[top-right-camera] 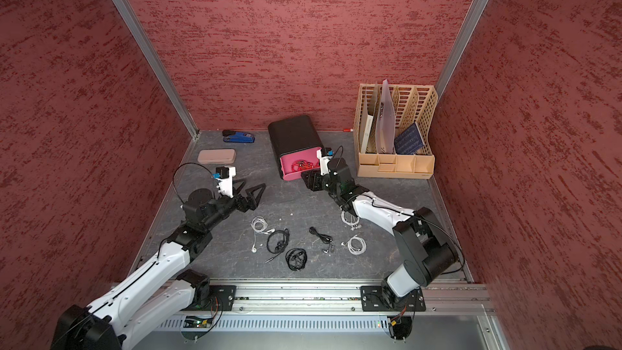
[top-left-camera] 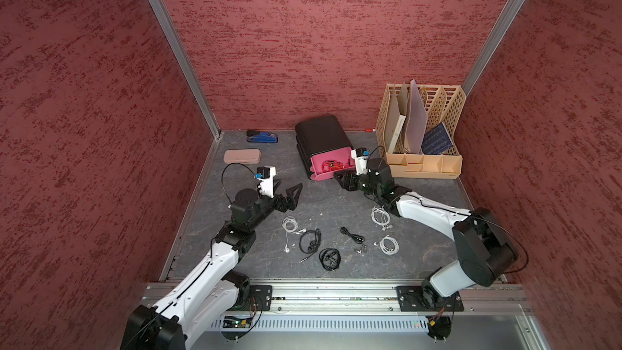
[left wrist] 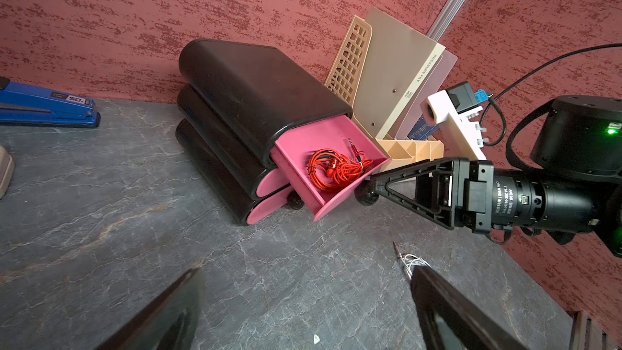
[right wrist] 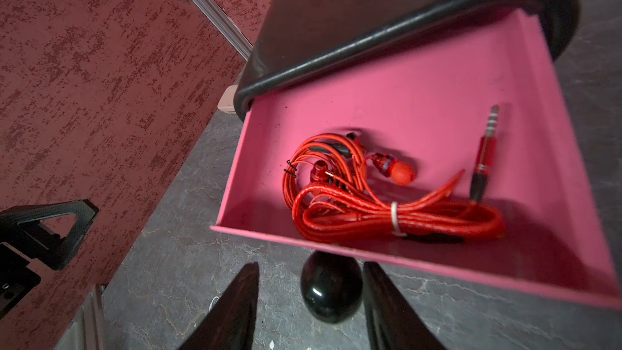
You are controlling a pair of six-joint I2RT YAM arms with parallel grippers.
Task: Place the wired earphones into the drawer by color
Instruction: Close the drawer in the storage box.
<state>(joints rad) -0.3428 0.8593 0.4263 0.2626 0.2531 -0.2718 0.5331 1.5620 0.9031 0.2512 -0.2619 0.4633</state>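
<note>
The drawer is a black cabinet at the back middle, with its top pink tray pulled out. Red wired earphones lie in that tray. My right gripper is open, its jaws on either side of the tray's round black knob with a gap showing. My left gripper hovers open and holds nothing, left of the cabinet. White coils and black coils lie on the table in front.
A beige lattice file rack with folders stands at the back right, close behind my right arm. A blue stapler and a beige case lie at the back left. The two lower pink drawers are pushed in.
</note>
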